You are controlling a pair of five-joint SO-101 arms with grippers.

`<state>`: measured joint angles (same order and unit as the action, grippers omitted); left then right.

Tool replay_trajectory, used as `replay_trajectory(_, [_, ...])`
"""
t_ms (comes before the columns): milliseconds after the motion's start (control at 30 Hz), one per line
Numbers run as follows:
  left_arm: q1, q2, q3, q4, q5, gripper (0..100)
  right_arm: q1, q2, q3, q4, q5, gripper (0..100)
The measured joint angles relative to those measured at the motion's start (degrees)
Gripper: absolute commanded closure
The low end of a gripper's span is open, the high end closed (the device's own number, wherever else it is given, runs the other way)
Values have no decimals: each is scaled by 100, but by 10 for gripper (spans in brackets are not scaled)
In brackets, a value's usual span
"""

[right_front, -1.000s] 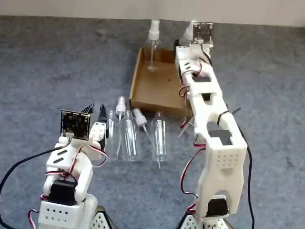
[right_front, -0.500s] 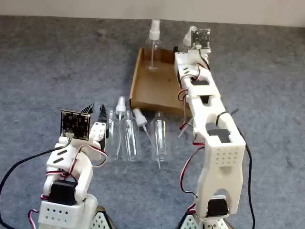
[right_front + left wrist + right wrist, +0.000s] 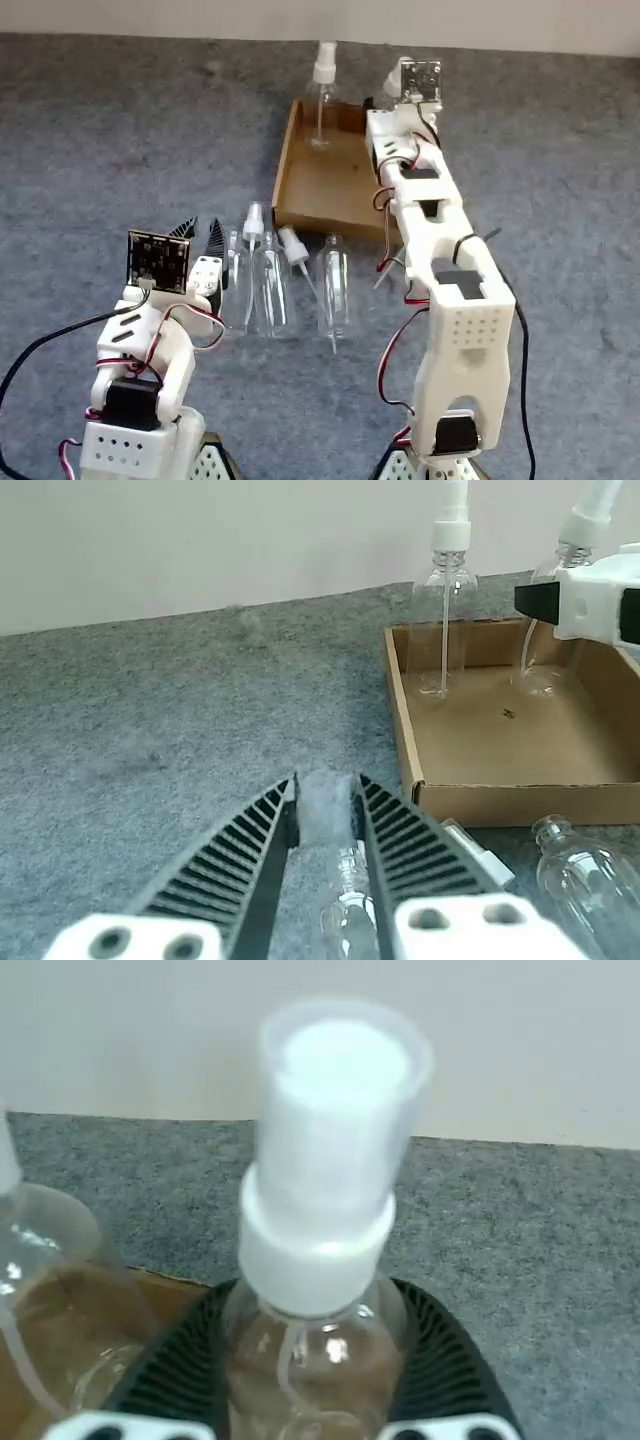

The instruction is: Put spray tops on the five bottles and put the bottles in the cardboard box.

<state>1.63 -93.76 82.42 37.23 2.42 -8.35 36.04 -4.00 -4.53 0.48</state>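
The cardboard box [image 3: 300, 205] lies at the table's far middle. One clear bottle with a white spray top [image 3: 322, 95] stands in its far part. My right gripper [image 3: 315, 1360] is shut on a second capped bottle [image 3: 320, 1210] at the box's far right corner [image 3: 395, 80]. Three clear bottles [image 3: 270, 285] lie side by side in front of the box, with two loose spray tops [image 3: 293, 246] among them. My left gripper [image 3: 322, 785] is open and holds nothing, just left of the lying bottles [image 3: 200, 240].
The right arm [image 3: 440, 250] stretches along the box's right side. Grey carpet covers the table, with free room to the left of the box and the far right. A pale wall closes off the back.
The right arm shifted slightly with its bottle at the box's far corner a second ago, then kept still. The left arm has not moved.
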Motion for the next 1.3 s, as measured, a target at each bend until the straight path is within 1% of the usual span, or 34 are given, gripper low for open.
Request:
replay_trajectory(100, [0, 0, 0, 0, 0, 947, -26, 0, 0, 0, 0, 817])
replay_trajectory(367, [0, 0, 0, 0, 0, 947, -44, 9, 0, 35, 0, 804])
replay_trajectory(567, [0, 0, 0, 0, 0, 947, -35, 53, 9, 53, 0, 723])
replay_trajectory(933, [0, 0, 0, 0, 0, 947, -35, 114, 18, 53, 0, 720])
replay_trajectory(1300, [0, 0, 0, 0, 0, 947, -44, -343, 18, 53, 0, 717])
